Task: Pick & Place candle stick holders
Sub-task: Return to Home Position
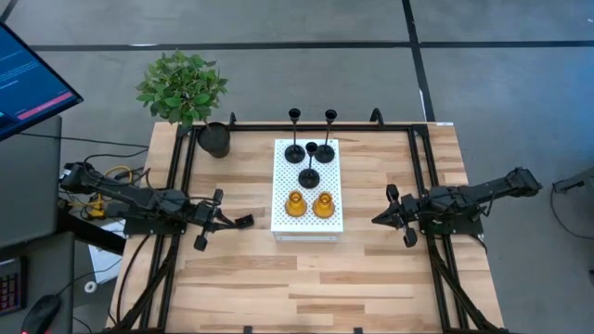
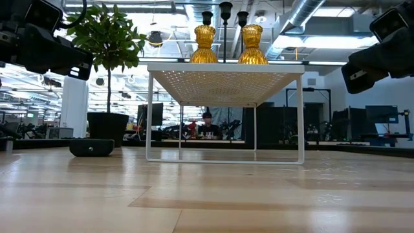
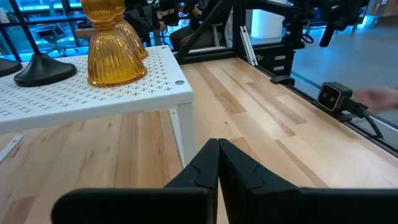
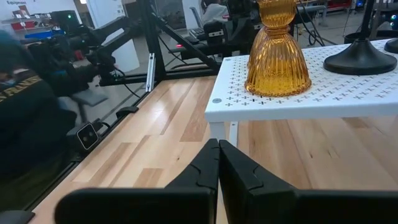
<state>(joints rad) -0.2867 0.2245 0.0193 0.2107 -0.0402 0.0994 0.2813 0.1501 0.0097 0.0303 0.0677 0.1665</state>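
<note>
two amber glass candle stick holders [image 1: 295, 204] are standing side by side at the front end of the white shelf [image 1: 281, 225], which is standing at the middle of the table [image 1: 371, 288]. black candle stick holders [image 1: 309, 177] are standing behind them, three or perhaps four, since the stems are overlapping. the left gripper [image 1: 243, 222] is being held just left of the shelf, fingers pressed together, nothing pinched. the right gripper [image 1: 379, 221] is being held to the shelf's right, likewise closed and empty. a plant pot [image 1: 214, 139] is sitting near the far left corner.

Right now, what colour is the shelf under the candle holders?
The shelf is white with tiny cross-shaped cutouts, clearest in the left wrist view.
</note>
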